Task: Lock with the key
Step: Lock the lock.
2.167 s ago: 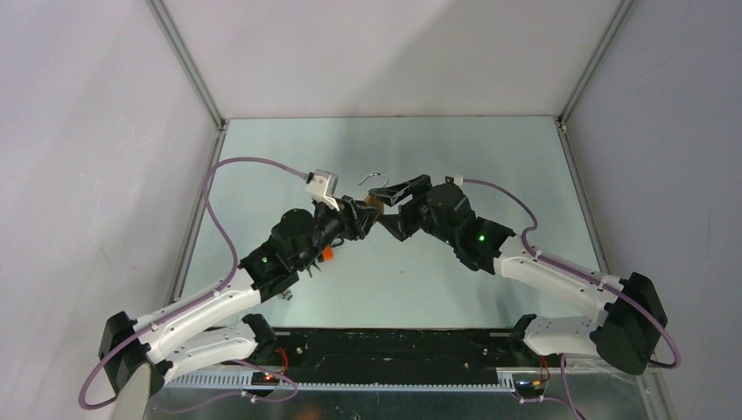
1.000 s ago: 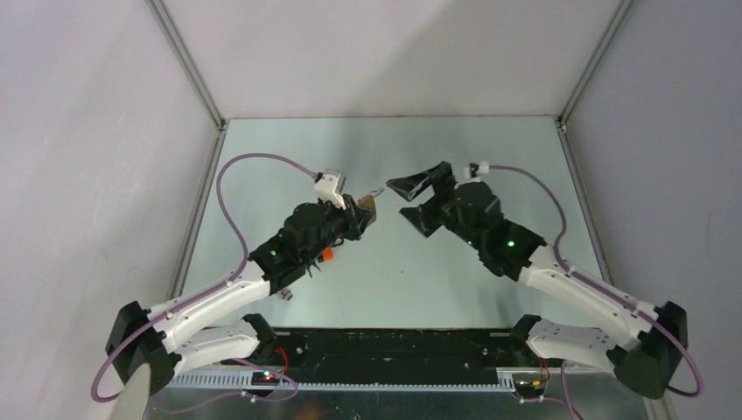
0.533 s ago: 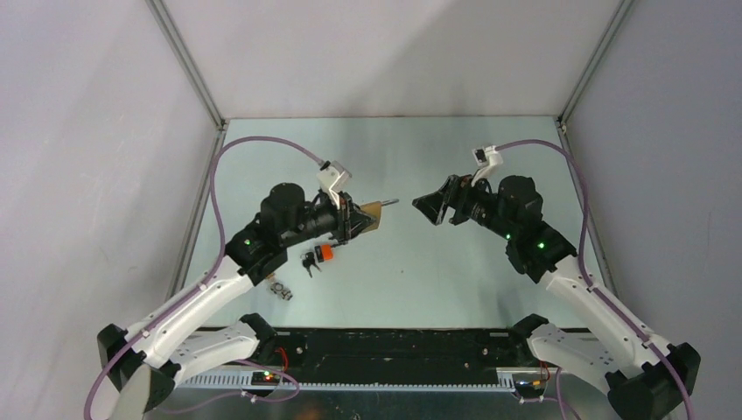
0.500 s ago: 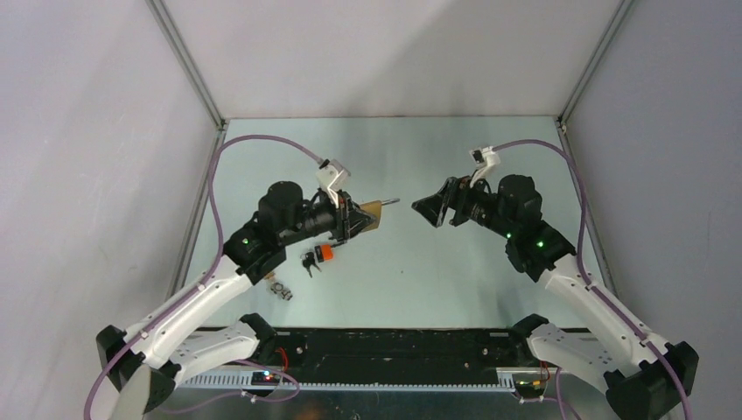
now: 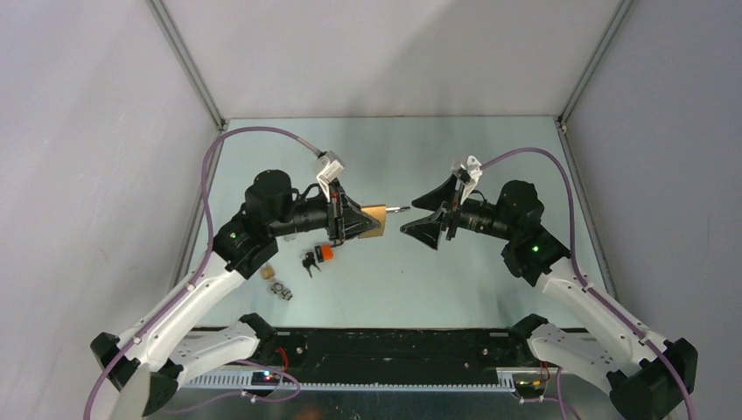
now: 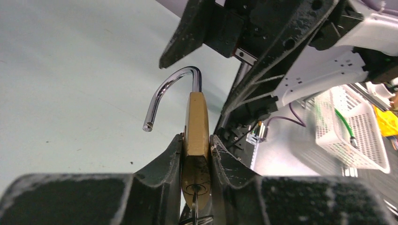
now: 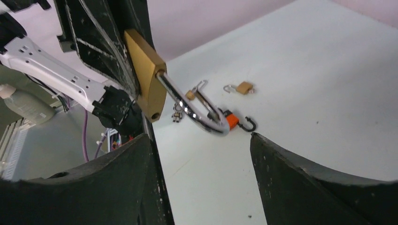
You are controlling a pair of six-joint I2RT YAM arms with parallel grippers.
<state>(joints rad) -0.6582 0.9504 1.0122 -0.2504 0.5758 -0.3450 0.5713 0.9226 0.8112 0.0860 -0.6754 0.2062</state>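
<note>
1. Pale green table (image 5: 455, 289) inside grey walls, with two arms reaching over it.
2. Left gripper (image 5: 354, 220) pinches one brass padlock (image 6: 197, 122) by its body, raised above the table centre. Markings on it cannot be read.
3. Its shackle (image 6: 164, 89) stands swung open, and one key (image 6: 195, 206) sits in the keyhole.
4. Right gripper (image 5: 427, 216) is spread wide and empty, close to the shackle. Contact cannot be told.
5. On the table by the left arm lie one orange lock (image 5: 325, 252), dark keys (image 5: 308, 261) beside it, and one small brass lock (image 7: 244, 87) further off. Any lettering is too small to read.

Padlock (image 5: 374, 220) in left pincer (image 5: 359, 220), right pincer (image 5: 408, 217) opposite
</note>
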